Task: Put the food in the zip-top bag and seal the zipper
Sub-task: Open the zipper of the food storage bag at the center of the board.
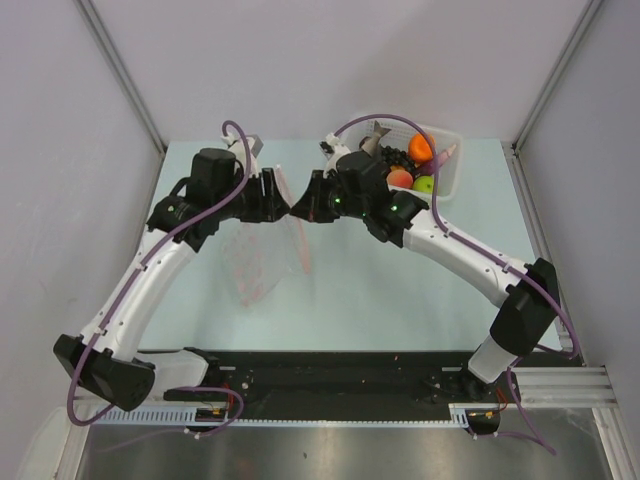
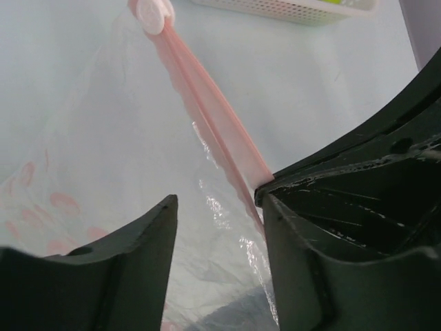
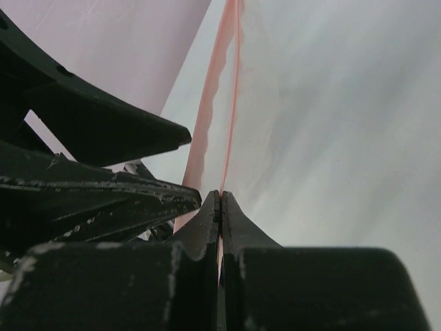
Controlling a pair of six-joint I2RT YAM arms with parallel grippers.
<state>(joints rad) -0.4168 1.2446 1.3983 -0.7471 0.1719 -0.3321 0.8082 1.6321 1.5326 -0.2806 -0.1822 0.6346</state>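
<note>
The clear zip-top bag [image 1: 262,255] hangs over the table between my two grippers, its pink zipper [image 1: 301,245] running down its right edge. My right gripper [image 3: 220,196] is shut on the zipper strip [image 3: 210,103] at the bag's top. My left gripper [image 2: 219,200] is open, its jaws either side of the bag's film [image 2: 138,138] just beside the zipper [image 2: 213,117] and touching neither. The slider [image 2: 153,14] sits at the strip's far end. The food lies in the white basket [image 1: 452,178]: orange ball [image 1: 420,147], green apple [image 1: 425,184], peach-red fruit [image 1: 400,177], grape cluster [image 1: 398,157], grey fish [image 1: 375,135].
The basket stands at the table's back right, close behind the right arm [image 1: 450,240]. Grey walls close in the table on three sides. The two gripper heads nearly touch over the back middle of the table [image 1: 400,310].
</note>
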